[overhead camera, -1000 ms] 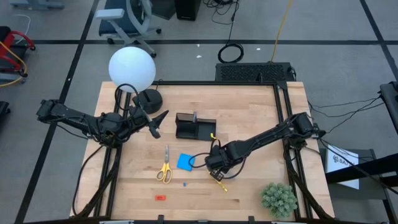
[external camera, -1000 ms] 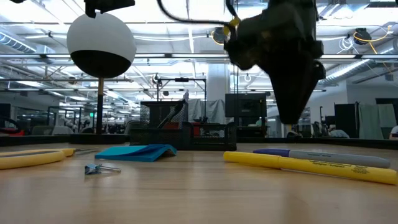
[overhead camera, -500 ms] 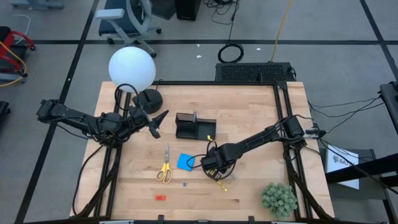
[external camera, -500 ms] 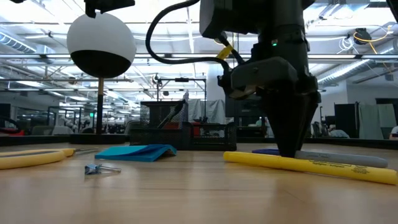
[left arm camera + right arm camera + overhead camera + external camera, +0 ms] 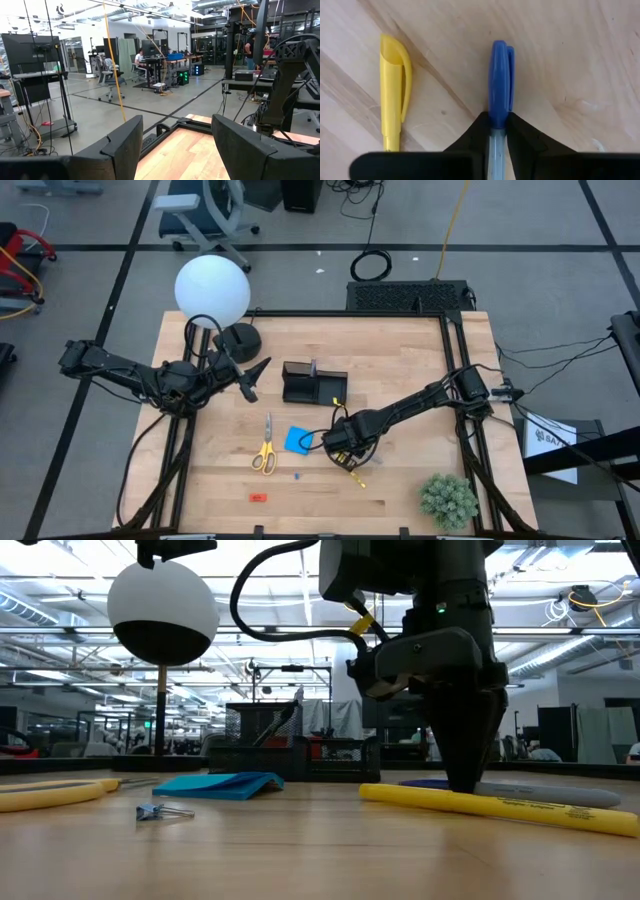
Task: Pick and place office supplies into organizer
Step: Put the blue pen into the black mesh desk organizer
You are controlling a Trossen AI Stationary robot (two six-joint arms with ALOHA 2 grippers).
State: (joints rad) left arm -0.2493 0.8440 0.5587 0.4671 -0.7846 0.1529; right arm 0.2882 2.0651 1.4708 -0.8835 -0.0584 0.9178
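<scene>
My right gripper stands low over the table, right of the blue square pad, shut on a grey pen with a blue cap. A yellow pen lies on the wood just beside it. Yellow-handled scissors lie flat left of the pad. A tiny red piece and a small clip rest nearer the near edge. The black organizer sits farther back. My left gripper hangs open and raised, left of the organizer. My right gripper pinches the blue-capped pen between its two fingers where the blue cap meets the grey barrel. The fingers come from above, pointing down, and lie across the pen. The pen lies flat on the table.
A white globe lamp with a black round base stands at the far left of the table. A green plant ball sits at the near right corner. Bare wood lies right of the organizer.
My right gripper has come down from above the pens to table height, shifting slightly toward the table's left, and now stands at the blue-capped pen. The pens, pad and scissors have stayed where they were.
</scene>
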